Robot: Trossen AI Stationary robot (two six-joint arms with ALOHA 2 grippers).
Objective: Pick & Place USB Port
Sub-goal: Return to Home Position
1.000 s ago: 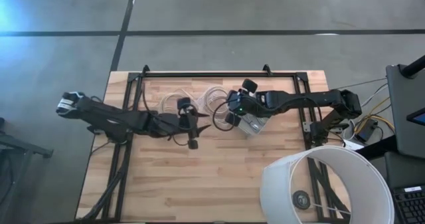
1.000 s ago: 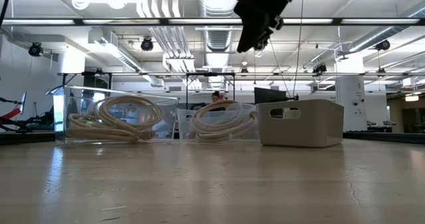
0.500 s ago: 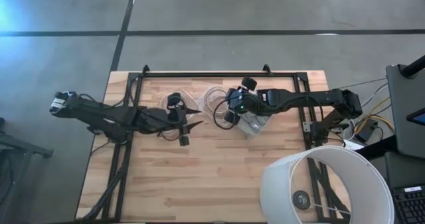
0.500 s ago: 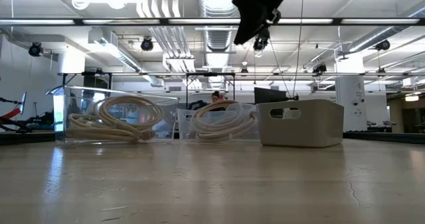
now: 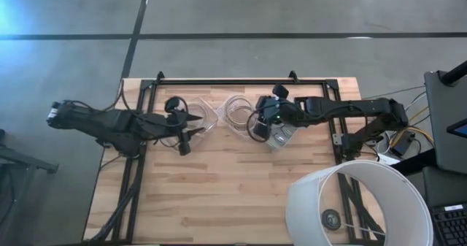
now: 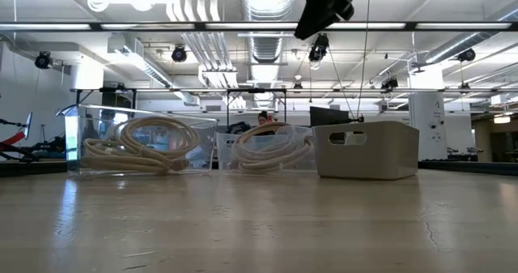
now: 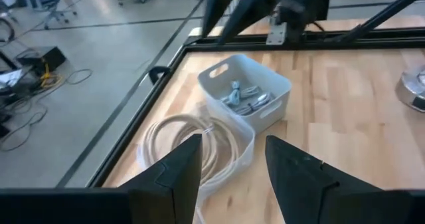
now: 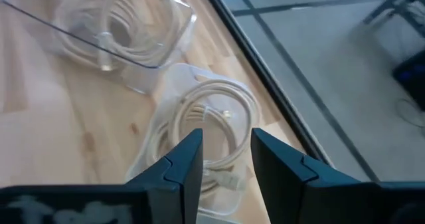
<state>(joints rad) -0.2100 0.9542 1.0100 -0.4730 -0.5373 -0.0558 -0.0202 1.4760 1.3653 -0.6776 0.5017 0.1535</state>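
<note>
A white bin [image 7: 247,94] holding small grey USB parts [image 7: 242,99] stands on the table beside two clear bins of coiled cream cable [image 5: 237,111] [image 5: 195,113]. My left gripper [image 5: 198,123] is open and empty, high over the left clear bin, with its fingers [image 7: 174,177] pointing toward the white bin. My right gripper [image 5: 249,123] is open and empty. It hovers over the middle clear bin [image 8: 206,127], next to the white bin [image 5: 281,136]. In the low view all three bins rest on their bottoms on the table and both arms stay near the top edge.
A black metal frame [image 5: 241,82] runs along the table's far edge and sides. A large white round shade [image 5: 357,206] stands at the near right corner. Bare wood [image 5: 219,195] fills the near half of the table.
My left gripper has drawn back toward the table's left edge, from the gap between the clear bins to over the left one. My right gripper has shifted slightly toward the right and risen. Both stayed open, and the bins have not moved.
</note>
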